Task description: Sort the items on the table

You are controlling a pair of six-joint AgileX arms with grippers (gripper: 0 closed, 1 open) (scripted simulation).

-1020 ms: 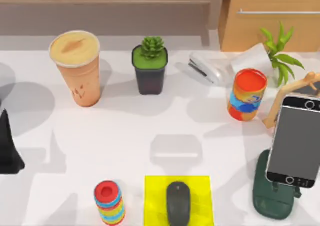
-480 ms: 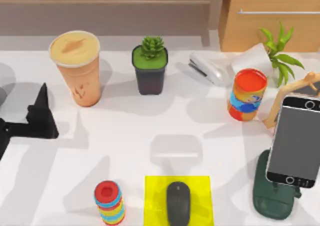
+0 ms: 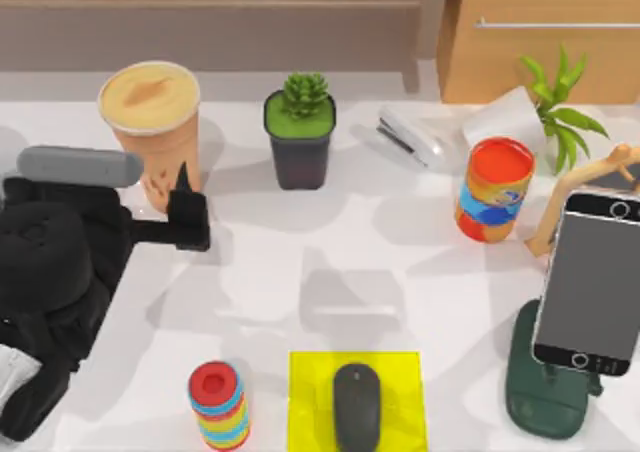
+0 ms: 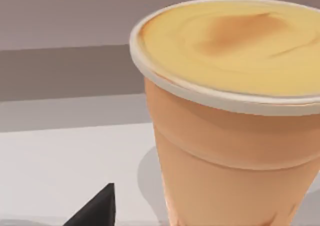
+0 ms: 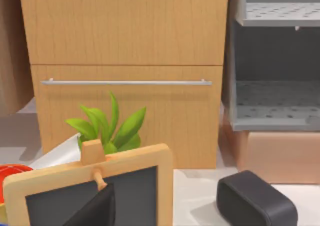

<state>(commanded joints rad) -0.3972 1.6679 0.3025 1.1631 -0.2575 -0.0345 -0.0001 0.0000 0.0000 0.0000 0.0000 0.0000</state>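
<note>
Since half second ago, my left arm swung in from bench's left edge; left pincer (image 3: 188, 210) now just beside coffee cup (image 3: 155, 132), at its base, can't tell if fingers apart or together. Near edge: mouse (image 3: 357, 404) on yellow mat (image 3: 308, 392). Right side: smartphone (image 3: 590, 284) propped on green stand (image 3: 540, 397). Cup upright at far left of bench (image 3: 320, 262). Right pincer: can't tell either.
</note>
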